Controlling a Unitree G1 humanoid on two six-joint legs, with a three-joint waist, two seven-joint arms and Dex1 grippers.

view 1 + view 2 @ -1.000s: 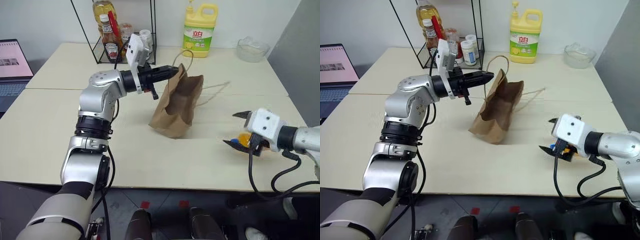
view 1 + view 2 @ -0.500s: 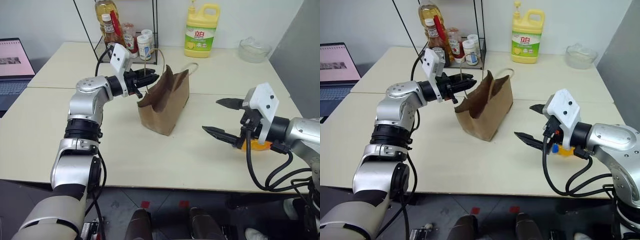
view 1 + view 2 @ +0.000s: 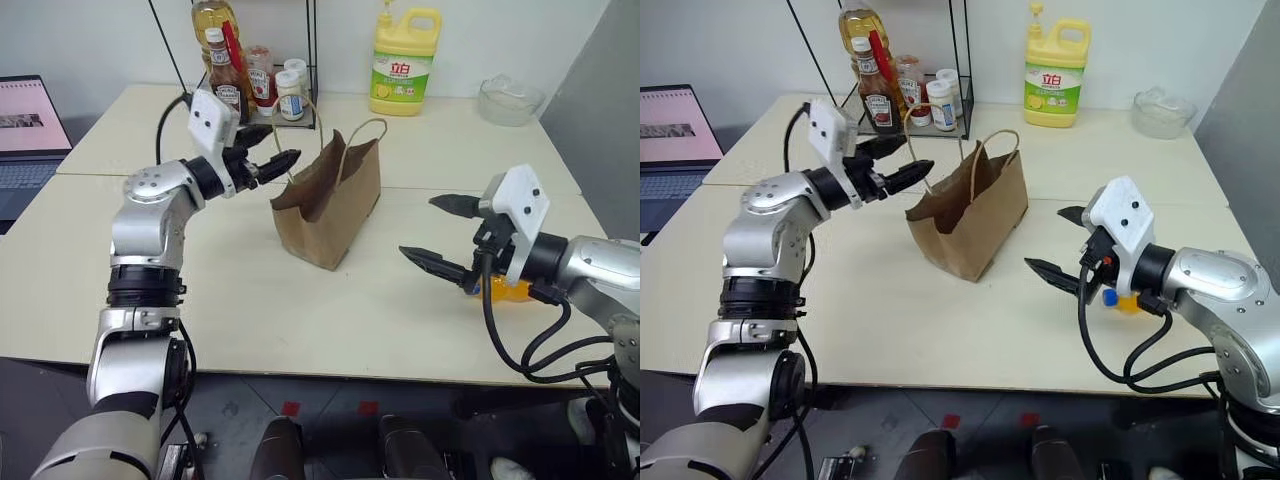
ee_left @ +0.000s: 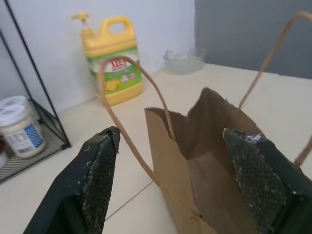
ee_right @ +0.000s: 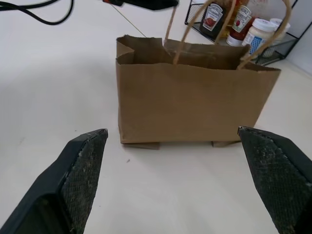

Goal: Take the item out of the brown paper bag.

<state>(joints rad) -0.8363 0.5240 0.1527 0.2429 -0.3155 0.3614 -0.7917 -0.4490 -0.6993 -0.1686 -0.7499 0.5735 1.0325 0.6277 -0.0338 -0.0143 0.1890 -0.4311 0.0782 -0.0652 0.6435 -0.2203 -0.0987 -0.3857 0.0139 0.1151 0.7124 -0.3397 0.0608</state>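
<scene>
Left eye view: the brown paper bag (image 3: 328, 205) stands upright near the middle of the cream table (image 3: 250, 300), mouth open to the top, its two cord handles arching above the rim. The left gripper (image 3: 268, 150) hovers just beside the bag's upper left edge, its two black fingers spread apart and holding nothing — in the left wrist view those fingers (image 4: 100, 170) flank the bag's open mouth and one handle loop without touching the paper. The right gripper (image 3: 438, 232) sits to the right of the bag, well apart from it, jaws spread wide and empty; the right wrist view looks straight at the bag's broad creased side between its two fingers (image 5: 80, 170). The item (image 3: 500, 290), an orange soda bottle, lies on the table behind and below the right wrist, outside the bag, mostly hidden by the arm — its blue cap (image 3: 1110, 297) peeks out in the right eye view. At the back of the table stand a yellow detergent jug (image 3: 401, 62), a wire rack with sauce bottles (image 3: 240, 75), and a clear glass bowl (image 3: 505, 98); a laptop (image 3: 28, 125) sits at the far left.
</scene>
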